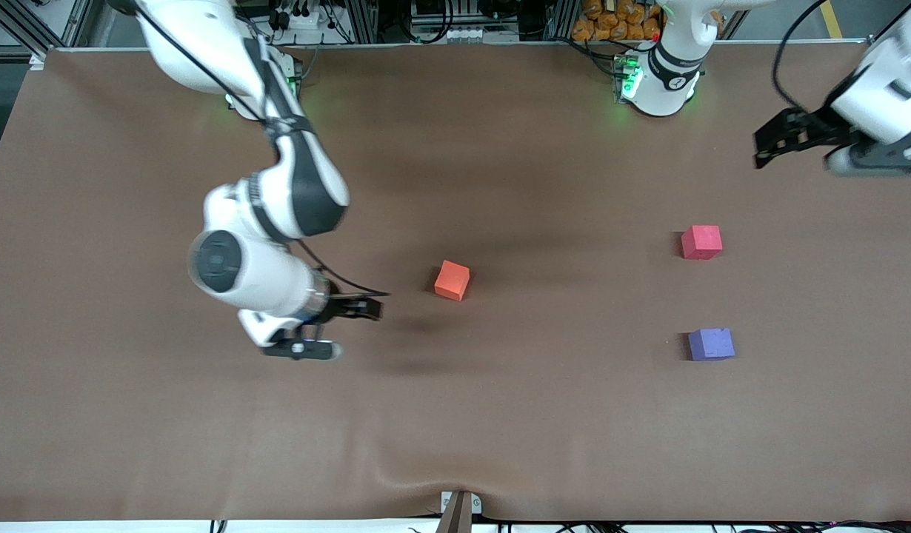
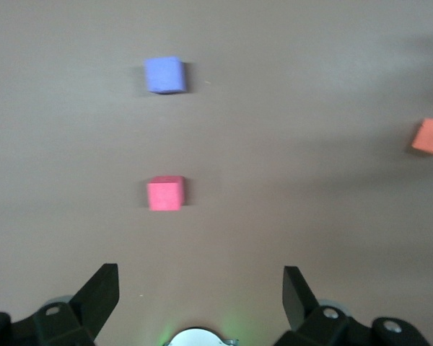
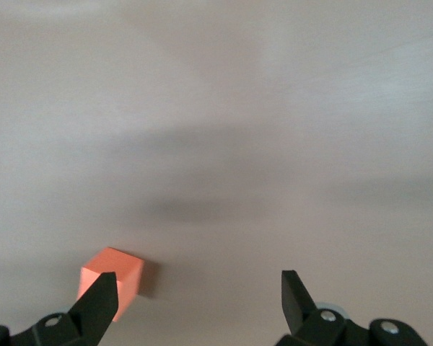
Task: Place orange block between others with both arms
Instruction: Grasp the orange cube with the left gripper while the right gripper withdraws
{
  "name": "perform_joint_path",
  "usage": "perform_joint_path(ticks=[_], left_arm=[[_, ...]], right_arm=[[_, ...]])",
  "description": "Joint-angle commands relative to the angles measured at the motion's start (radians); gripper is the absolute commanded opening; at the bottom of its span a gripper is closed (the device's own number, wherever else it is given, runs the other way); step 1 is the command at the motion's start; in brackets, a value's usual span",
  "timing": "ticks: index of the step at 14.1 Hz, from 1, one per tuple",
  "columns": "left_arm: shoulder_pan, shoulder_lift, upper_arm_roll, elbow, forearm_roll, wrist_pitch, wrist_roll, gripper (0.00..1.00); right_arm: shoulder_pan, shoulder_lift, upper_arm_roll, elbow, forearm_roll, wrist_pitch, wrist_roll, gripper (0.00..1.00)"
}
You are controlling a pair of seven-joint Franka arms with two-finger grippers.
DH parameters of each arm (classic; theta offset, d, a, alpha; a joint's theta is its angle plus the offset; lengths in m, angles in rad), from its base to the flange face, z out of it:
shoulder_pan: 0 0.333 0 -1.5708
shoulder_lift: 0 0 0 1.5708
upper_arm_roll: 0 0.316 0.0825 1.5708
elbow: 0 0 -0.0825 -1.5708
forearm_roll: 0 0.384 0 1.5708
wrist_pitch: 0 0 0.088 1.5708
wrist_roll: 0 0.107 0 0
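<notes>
1. The orange block (image 1: 452, 280) sat mid-frame on the worktop (image 1: 500, 414), free.
2. Right gripper (image 1: 352, 311), lower left of centre, had jaws wide open, empty.
3. Left gripper (image 1: 774, 141), upper right corner, likewise gaped empty.
4. No legible writing.

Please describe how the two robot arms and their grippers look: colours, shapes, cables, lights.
Both arms are white, rounded and jointed, with black and grey bands, black cables and green-lit bases. The left gripper and right gripper are black, each with two fingers.
</notes>
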Motion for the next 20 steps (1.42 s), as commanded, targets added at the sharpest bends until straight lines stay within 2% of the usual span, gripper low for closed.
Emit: perform_joint_path(ticks=[1, 3, 5, 7, 8, 9, 11, 12, 14, 15, 18, 20], left_arm=[[-0.043, 0.122, -0.095, 0.019, -0.012, 0.071, -0.064, 1.00], [-0.121, 0.225, -0.126, 0.044, -0.013, 0.125, -0.174, 1.00], [-0.242, 0.361, -0.129, 0.137, -0.010, 0.149, -0.266, 1.00], [-0.371, 0.501, -0.118, 0.241, -0.004, 0.198, -0.367, 1.00], [-0.423, 0.548, -0.115, 0.263, -0.004, 0.253, -0.424, 1.00], [-0.464, 0.587, -0.110, 0.268, 0.002, 0.333, -0.463, 1.00], [-0.556, 0.651, -0.063, 0.271, 0.024, 0.433, -0.478, 1.00], [-0.619, 0.680, -0.011, 0.273, 0.024, 0.463, -0.500, 1.00], [-0.743, 0.717, 0.113, 0.273, 0.022, 0.520, -0.521, 1.00], [-0.777, 0.728, 0.153, 0.273, 0.021, 0.530, -0.524, 1.00], [-0.790, 0.782, 0.169, 0.273, 0.024, 0.575, -0.526, 1.00], [-0.801, 0.822, 0.169, 0.273, 0.024, 0.667, -0.529, 1.00]], right_arm=[[0.008, -0.173, -0.094, -0.166, -0.049, -0.059, -0.115, 1.00], [0.008, -0.267, -0.183, -0.226, -0.111, -0.114, -0.190, 1.00], [0.008, -0.371, -0.243, -0.258, -0.202, -0.172, -0.223, 1.00], [-0.005, -0.451, -0.266, -0.257, -0.292, -0.250, -0.229, 1.00], [-0.029, -0.491, -0.258, -0.257, -0.317, -0.280, -0.229, 1.00], [-0.066, -0.518, -0.228, -0.254, -0.329, -0.315, -0.227, 1.00], [-0.240, -0.549, -0.066, -0.237, -0.359, -0.361, -0.227, 1.00], [-0.321, -0.575, 0.017, -0.235, -0.372, -0.370, -0.224, 1.00], [-0.428, -0.618, 0.128, -0.235, -0.397, -0.401, -0.214, 1.00], [-0.484, -0.634, 0.177, -0.235, -0.399, -0.415, -0.214, 1.00], [-0.639, -0.655, 0.314, -0.229, -0.400, -0.423, -0.214, 1.00], [-0.698, -0.655, 0.358, -0.205, -0.400, -0.452, -0.214, 1.00]])
